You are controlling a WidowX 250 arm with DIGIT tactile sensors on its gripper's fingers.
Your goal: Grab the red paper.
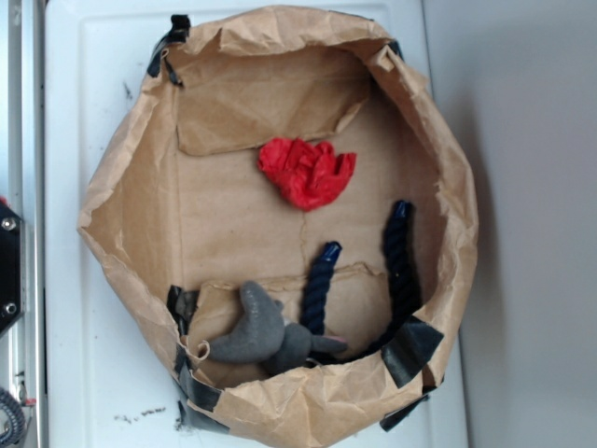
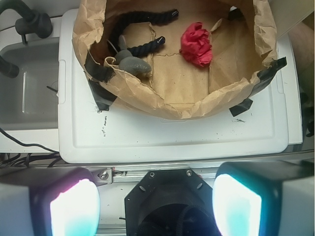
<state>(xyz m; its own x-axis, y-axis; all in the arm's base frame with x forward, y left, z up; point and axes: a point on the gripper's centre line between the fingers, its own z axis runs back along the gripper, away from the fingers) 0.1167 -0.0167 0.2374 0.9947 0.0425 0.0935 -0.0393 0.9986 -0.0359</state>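
Wrist view: gripper (image 2: 155, 204) at the bottom edge, fingers (image 2: 74, 209) spread wide, holding nothing.
Red paper (image 2: 197, 44): on the floor of the brown paper bag (image 2: 167, 105), well apart from the gripper, beyond the bag's near wall.
Exterior view: red paper (image 1: 308, 173) near the bag's middle; gripper not in frame.
Neighbours: dark rope (image 1: 320, 289) and grey plush toy (image 1: 266, 331), apart from the paper.
Obscured: fingertips cut off below the frame, glare on the pads.

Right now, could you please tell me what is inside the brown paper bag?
Inside the brown paper bag: the red paper, a grey plush toy and dark blue rope. The rope's lower part is hidden behind the bag's wall.
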